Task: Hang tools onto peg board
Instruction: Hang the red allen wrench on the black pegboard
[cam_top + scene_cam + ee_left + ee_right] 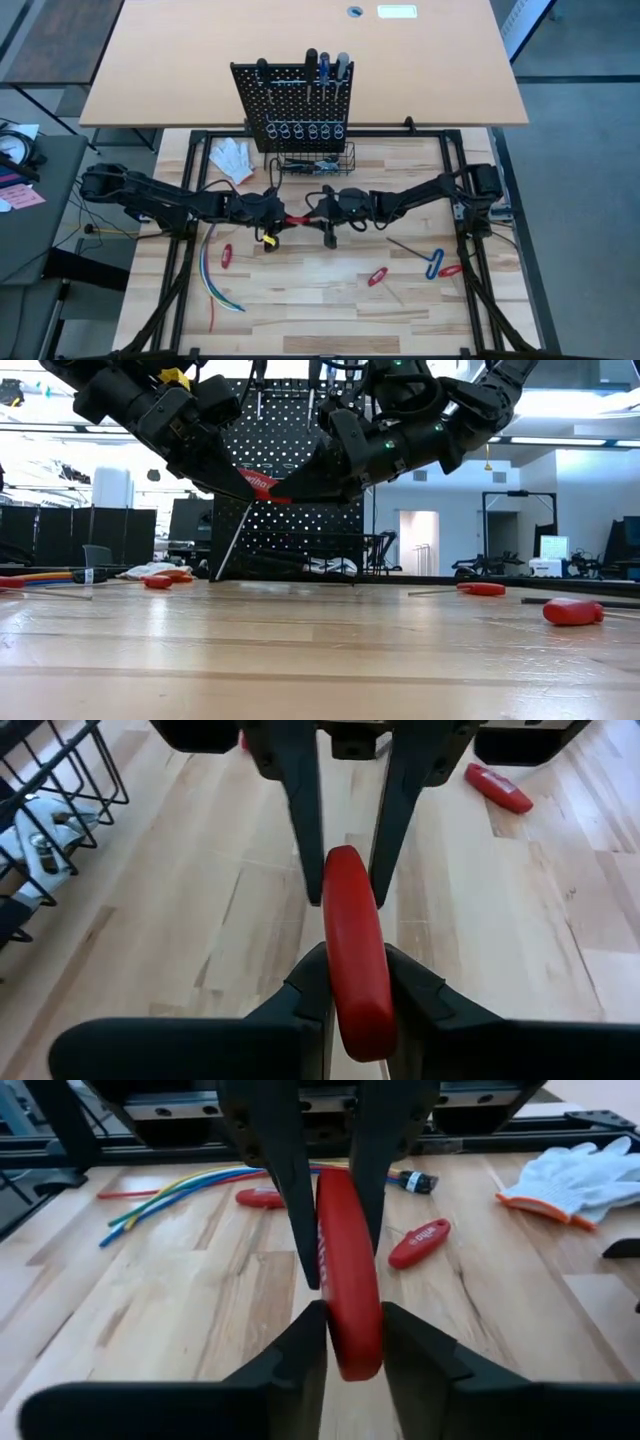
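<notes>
- A red-handled tool hangs in the air just in front of the peg board and its wire basket, clear of the tabletop. Both arms meet on it, which reads as a hand-over from one gripper to the other, probably to get a better hold for hanging.
- The left gripper is clenched on one end of the red handle, its fingers pressed to both sides.
- The right gripper comes from the opposite side and has the other end of the same handle between its fingers, which sit against or very nearly against it. Whether that grip is already firm I cannot tell.
- The board already carries several tools along its top edge, above a row of metal rings.
- Farther from the board, more red tools and a T-shaped key lie on the table.
- A white glove lies beside the board, and coloured wires lie well away from it.
</notes>
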### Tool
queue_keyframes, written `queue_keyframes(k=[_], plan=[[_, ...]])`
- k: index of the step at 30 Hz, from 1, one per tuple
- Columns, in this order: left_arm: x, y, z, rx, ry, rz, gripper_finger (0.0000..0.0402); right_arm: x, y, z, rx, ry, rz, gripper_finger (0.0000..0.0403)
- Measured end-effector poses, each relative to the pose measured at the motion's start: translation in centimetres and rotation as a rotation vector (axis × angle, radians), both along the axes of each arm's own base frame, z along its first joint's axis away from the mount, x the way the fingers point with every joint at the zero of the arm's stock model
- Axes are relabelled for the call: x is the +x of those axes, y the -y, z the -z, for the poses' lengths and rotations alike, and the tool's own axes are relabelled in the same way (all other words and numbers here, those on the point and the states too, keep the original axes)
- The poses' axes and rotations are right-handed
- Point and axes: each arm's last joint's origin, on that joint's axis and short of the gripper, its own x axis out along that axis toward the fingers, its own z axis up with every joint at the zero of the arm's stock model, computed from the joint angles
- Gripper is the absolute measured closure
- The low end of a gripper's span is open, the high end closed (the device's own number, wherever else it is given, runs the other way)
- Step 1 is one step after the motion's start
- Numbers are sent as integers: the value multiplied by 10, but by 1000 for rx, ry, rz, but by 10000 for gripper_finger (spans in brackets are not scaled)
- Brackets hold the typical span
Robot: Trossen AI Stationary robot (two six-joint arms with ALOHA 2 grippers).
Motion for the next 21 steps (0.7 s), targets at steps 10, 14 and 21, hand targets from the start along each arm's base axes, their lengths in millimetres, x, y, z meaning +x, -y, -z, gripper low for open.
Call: queue_keyframes(k=[10, 14, 21], plan=[[1, -1, -2, -32, 23, -26, 292, 0, 0, 0, -6, -4, 4, 363], [-3, -1, -2, -12, -8, -18, 245, 0, 0, 0, -8, -5, 7, 363], [-28, -3, -16, -10, -62, -76, 211, -2, 2, 4, -42, -50, 78, 363]])
